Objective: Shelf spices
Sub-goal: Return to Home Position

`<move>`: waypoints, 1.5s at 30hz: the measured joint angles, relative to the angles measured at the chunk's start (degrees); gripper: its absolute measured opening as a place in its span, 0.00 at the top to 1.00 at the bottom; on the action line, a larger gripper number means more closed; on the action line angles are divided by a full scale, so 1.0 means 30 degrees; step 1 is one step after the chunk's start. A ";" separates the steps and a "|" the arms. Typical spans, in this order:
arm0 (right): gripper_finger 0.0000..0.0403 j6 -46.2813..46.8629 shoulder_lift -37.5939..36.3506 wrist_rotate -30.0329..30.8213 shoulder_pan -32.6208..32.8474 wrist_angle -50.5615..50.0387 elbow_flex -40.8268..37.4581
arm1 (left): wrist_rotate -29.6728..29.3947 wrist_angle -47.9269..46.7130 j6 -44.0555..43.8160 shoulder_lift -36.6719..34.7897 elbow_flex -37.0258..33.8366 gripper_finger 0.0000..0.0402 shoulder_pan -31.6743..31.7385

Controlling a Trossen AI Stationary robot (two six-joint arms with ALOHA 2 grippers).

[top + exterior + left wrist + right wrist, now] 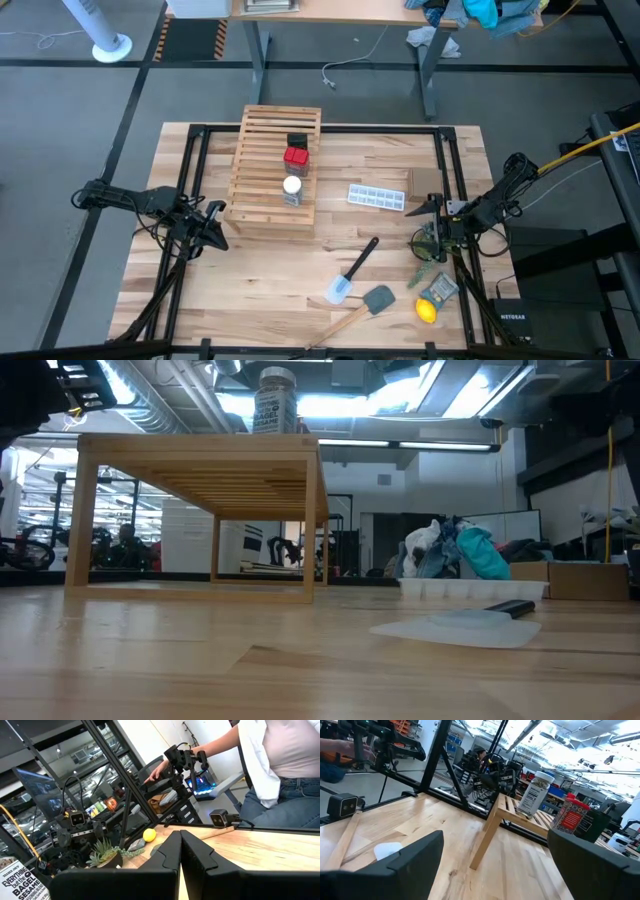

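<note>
Shelf [262, 170] stands toward the table's far side. On its top slats I see three in a row: black one [296, 142] farthest, red one [295, 157] touching it, white-lidded jar [292, 188] nearest. Left gripper [180, 837] at table's left, fingers pressed together. Right gripper [495, 836] at table's right, fingers spread wide.

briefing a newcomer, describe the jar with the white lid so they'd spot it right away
Find the light wooden slatted shelf at the table's far edge. Three spice containers stand in a row on it; the clear jar is the end one toward the table's middle. It alone has a round white lid; next come a red can, then a black container.
</note>
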 joint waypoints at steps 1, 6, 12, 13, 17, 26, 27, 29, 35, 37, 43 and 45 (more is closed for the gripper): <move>0.10 0.0009 0.0000 0.0000 0.0000 0.0000 0.0000 | -0.0001 0.0000 0.0000 0.0000 0.0000 1.00 0.0000; 0.10 0.0038 0.0000 -0.0040 -0.0168 -0.0007 -0.0007 | -0.0004 0.0000 0.0000 0.0003 0.0000 1.00 0.0000; 0.10 0.0038 0.0000 -0.0434 -0.2132 0.0000 -0.0007 | -0.0001 0.0000 0.0005 0.0000 0.0000 1.00 0.0000; 0.10 0.0038 0.0000 -0.0423 -0.2449 -0.0003 -0.0007 | -0.0004 0.0002 0.0031 0.0000 0.0000 1.00 0.0000; 0.10 0.0038 0.0000 -0.0430 -0.3371 0.0000 -0.0007 | -0.0041 0.0044 -0.2414 0.0000 -0.0007 1.00 0.0000; 0.10 0.0038 0.0000 -0.0503 -0.3781 0.0000 -0.0007 | -0.2212 0.0079 -0.9987 0.0001 -0.0007 1.00 0.0007; 0.10 0.0038 0.0000 -0.0503 -0.3781 0.0000 -0.0007 | -0.2750 0.0104 -1.0124 0.0000 -0.0007 1.00 0.0000; 0.10 0.0038 0.0000 -0.0503 -0.3781 0.0012 -0.0007 | -0.3795 0.0142 -1.0185 0.0000 -0.0007 1.00 0.0007; 0.10 0.0038 0.0000 -0.0496 -0.3781 0.0054 -0.0007 | -0.6606 0.0515 -0.9465 0.0007 -0.0007 1.00 0.0015; 0.10 0.0038 0.0000 -0.0498 -0.3781 0.0058 -0.0007 | -0.7464 0.0725 -0.9142 0.0000 -0.0007 1.00 0.0007; 0.10 0.0038 0.0001 -0.0495 -0.3774 0.0066 -0.0007 | -0.9977 0.0352 -1.0244 0.0000 -0.0007 1.00 0.0012; 0.10 0.0038 0.0000 -0.0495 -0.3767 0.0066 -0.0007 | -1.0134 0.0234 -1.0611 -0.0007 0.0003 1.00 0.0007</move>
